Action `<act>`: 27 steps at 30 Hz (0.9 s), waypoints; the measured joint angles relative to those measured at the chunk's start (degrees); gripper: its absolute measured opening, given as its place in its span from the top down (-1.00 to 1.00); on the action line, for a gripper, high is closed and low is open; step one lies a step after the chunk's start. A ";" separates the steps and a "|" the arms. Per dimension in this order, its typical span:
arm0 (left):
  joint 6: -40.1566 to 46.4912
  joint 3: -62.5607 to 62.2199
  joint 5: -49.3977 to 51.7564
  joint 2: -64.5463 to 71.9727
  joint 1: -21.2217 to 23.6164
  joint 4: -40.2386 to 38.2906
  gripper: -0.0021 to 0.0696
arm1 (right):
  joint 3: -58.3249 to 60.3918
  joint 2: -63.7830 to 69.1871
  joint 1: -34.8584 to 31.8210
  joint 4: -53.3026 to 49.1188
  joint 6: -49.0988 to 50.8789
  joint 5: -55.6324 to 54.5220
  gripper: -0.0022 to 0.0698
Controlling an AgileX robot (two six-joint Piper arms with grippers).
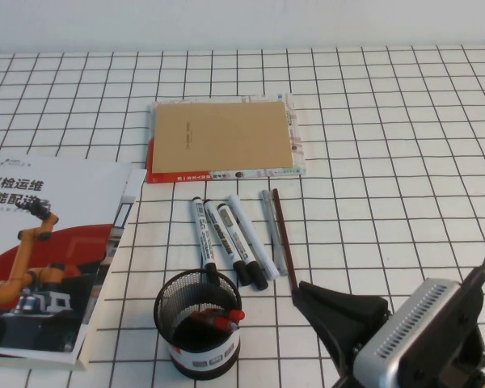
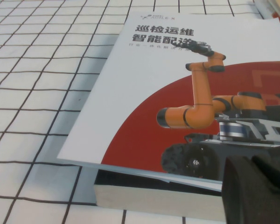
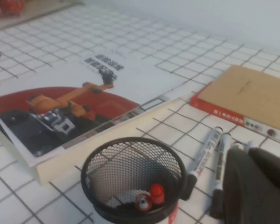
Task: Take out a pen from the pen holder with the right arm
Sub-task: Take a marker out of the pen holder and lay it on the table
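The black mesh pen holder point(image 1: 196, 327) stands near the table's front edge, with two red-capped pens point(image 1: 226, 317) lying low inside it. My right gripper point(image 1: 303, 291) hovers just right of the holder, shut and empty, its tip near the lower ends of the loose pens. The right wrist view shows the holder point(image 3: 100, 175), the red caps point(image 3: 156, 193) and my right gripper point(image 3: 245, 156) beside it. My left gripper point(image 2: 252, 161) appears only in the left wrist view, shut and empty, low at the edge of the robot brochure point(image 2: 177, 93).
Several markers and pens point(image 1: 230, 238) lie side by side on the table behind the holder. A brown-covered book point(image 1: 222, 133) lies further back. The thick robot brochure point(image 1: 40, 242) fills the left front of the checked table.
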 joint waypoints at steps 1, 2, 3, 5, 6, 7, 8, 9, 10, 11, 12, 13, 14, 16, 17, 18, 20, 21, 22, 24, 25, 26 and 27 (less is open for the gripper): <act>0.00 0.00 0.00 0.00 0.00 0.00 0.95 | 0.70 0.00 0.31 -1.34 1.56 -1.11 0.98; 0.00 0.00 0.00 0.00 0.00 0.00 0.95 | 1.06 0.00 0.45 -2.67 2.82 -1.56 0.98; 0.00 0.00 0.00 0.00 0.00 0.00 0.95 | 1.36 0.26 0.68 -4.61 4.47 -2.01 0.98; 0.00 0.00 0.00 0.00 0.00 0.00 0.95 | 1.87 1.16 0.71 -8.60 7.67 -3.06 0.94; 0.00 0.00 0.00 0.00 0.00 0.00 0.95 | 2.10 1.98 0.71 -10.04 9.34 -3.78 0.88; 0.00 0.00 0.00 0.00 0.00 0.00 0.95 | 2.25 2.95 0.71 -11.01 11.10 -4.53 0.81; 0.00 0.00 0.00 0.00 0.00 0.00 0.95 | 2.38 3.79 0.71 -11.64 12.46 -5.19 0.74; 0.00 0.00 0.00 0.00 0.00 0.00 0.95 | 2.61 4.94 0.71 -12.40 14.12 -6.22 0.63; 0.00 0.00 0.00 0.00 0.00 0.00 0.95 | 2.88 6.10 0.71 -13.19 15.63 -7.61 0.51; 0.00 0.00 0.00 0.00 0.00 0.00 0.95 | 3.24 7.01 0.71 -13.81 16.55 -9.17 0.40; 0.00 0.00 0.00 0.00 0.00 0.00 0.95 | 3.73 8.30 0.71 -14.79 17.35 -10.89 0.29; 0.00 0.00 0.00 0.00 0.00 0.00 0.95 | 4.20 9.26 0.71 -15.71 17.76 -12.71 0.18; 0.00 0.00 0.00 0.00 0.00 0.00 0.95 | 4.56 9.99 0.71 -16.74 18.15 -14.10 0.11; 0.00 0.00 0.00 0.00 0.00 0.00 0.95 | 5.28 11.81 0.71 -18.22 18.40 -17.44 0.03; 0.00 0.00 0.00 0.00 0.00 0.00 0.95 | 5.35 12.54 0.71 -18.63 18.49 -18.44 0.02; 0.00 0.00 0.00 0.00 0.00 0.00 0.95 | 5.31 13.41 0.71 -19.27 18.49 -19.57 0.00; 0.00 0.00 0.00 0.00 0.00 0.00 0.95 | 5.31 14.79 0.71 -20.52 18.63 -21.41 -0.01; 0.00 0.00 0.00 0.00 0.00 0.00 0.95 | 5.31 15.45 0.71 -21.05 18.63 -21.89 -0.02; 0.00 0.00 0.00 0.00 0.00 0.00 0.95 | 5.31 16.06 0.71 -21.30 18.63 -22.00 -0.02; 0.00 0.00 0.00 0.00 0.00 0.00 0.95 | 5.31 17.22 0.71 -21.58 18.67 -22.10 -0.02; 0.00 0.00 0.00 0.00 0.00 0.00 0.95 | 5.31 17.77 0.71 -21.67 18.67 -22.10 -0.02; 0.00 0.00 0.00 0.00 0.00 0.00 0.95 | 5.31 18.24 0.71 -21.67 18.77 -22.13 -0.02; 0.00 0.00 0.00 0.00 0.00 0.00 0.95 | 5.31 18.75 0.71 -21.81 18.77 -22.24 -0.02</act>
